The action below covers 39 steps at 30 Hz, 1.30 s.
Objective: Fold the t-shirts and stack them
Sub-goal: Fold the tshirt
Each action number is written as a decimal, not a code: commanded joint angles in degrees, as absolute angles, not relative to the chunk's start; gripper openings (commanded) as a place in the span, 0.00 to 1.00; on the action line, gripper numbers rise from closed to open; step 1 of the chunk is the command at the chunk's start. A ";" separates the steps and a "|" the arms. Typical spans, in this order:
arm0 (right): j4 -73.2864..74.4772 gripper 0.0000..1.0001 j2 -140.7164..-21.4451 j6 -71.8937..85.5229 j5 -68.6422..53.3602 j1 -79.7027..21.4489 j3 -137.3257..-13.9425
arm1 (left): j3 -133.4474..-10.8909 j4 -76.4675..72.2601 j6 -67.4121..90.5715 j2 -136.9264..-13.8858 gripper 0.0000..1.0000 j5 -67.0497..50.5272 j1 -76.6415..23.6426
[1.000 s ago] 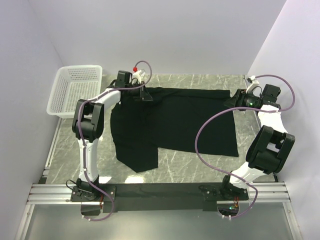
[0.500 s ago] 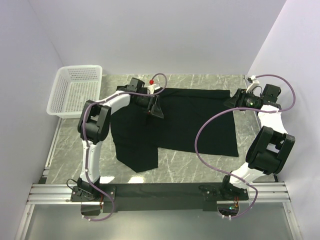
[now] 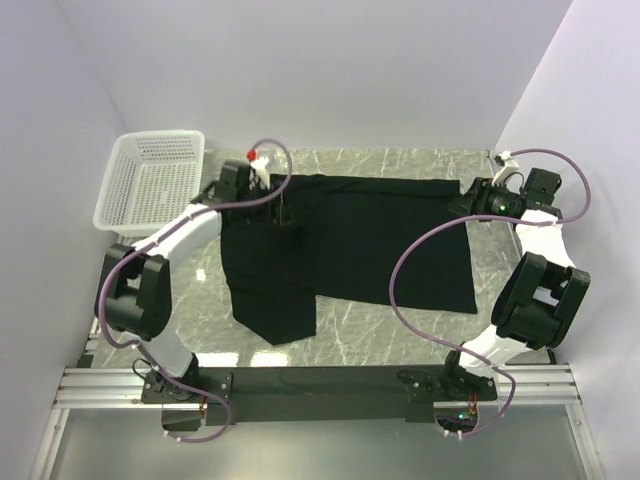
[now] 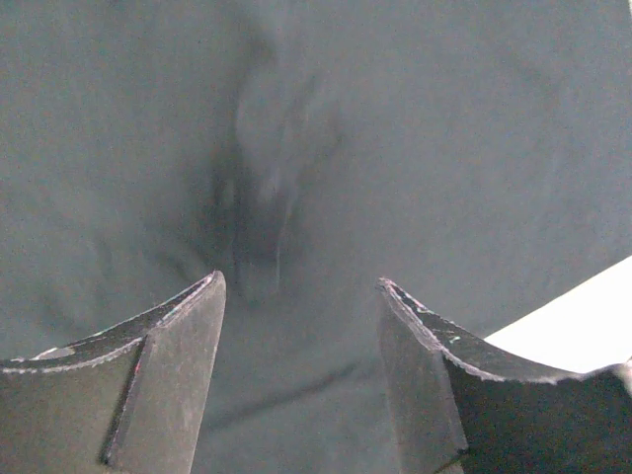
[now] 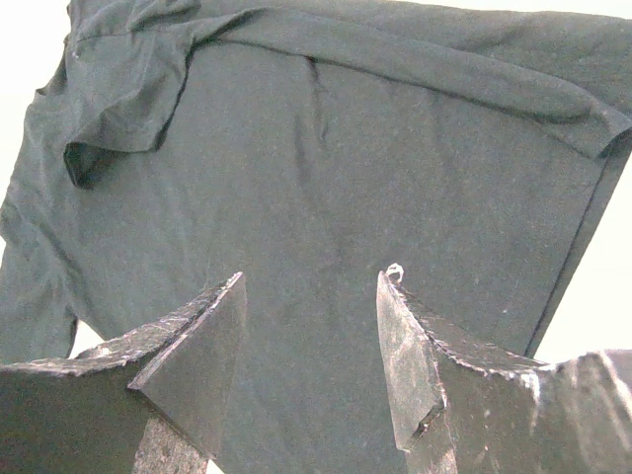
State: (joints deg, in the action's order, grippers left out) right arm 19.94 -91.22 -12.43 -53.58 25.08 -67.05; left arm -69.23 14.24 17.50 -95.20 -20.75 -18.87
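Note:
One black t-shirt (image 3: 380, 240) lies spread on the marble table, its lower left part hanging toward the near edge. My left gripper (image 3: 284, 218) hovers over the shirt's upper left area. In the left wrist view its jaws (image 4: 300, 279) stand open over a small pucker in the cloth (image 4: 262, 212), with nothing between them. My right gripper (image 3: 462, 203) sits at the shirt's upper right corner. In the right wrist view it (image 5: 312, 275) is open above the flat cloth (image 5: 326, 168) and holds nothing. A folded sleeve (image 5: 118, 109) shows at the far end.
A white mesh basket (image 3: 160, 134) stands at the back left corner, left of the shirt. White walls close in the table at the back and on both sides. Bare marble (image 3: 380, 325) shows in front of the shirt.
My left gripper has opened and let go of the cloth. It swung right over the shirt, then came back left, and the arm's elbow dropped to the left. The right arm has not moved.

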 commanded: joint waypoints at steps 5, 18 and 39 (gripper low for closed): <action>18.81 0.62 -89.83 -12.04 -53.79 24.43 -66.36 | -56.26 7.40 42.56 -87.63 0.62 -10.28 -20.57; 18.72 0.62 -89.39 -12.22 -54.05 24.35 -65.66 | -54.31 5.53 63.01 -94.39 0.51 -7.82 -20.57; 18.11 0.62 -89.21 -11.34 -53.70 24.52 -65.57 | -60.73 11.07 62.05 -103.88 0.37 -6.41 -20.57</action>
State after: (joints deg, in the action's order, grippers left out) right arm 19.70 -91.20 -11.77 -53.41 24.73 -65.34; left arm -58.87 10.20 62.67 -103.66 -7.14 -20.67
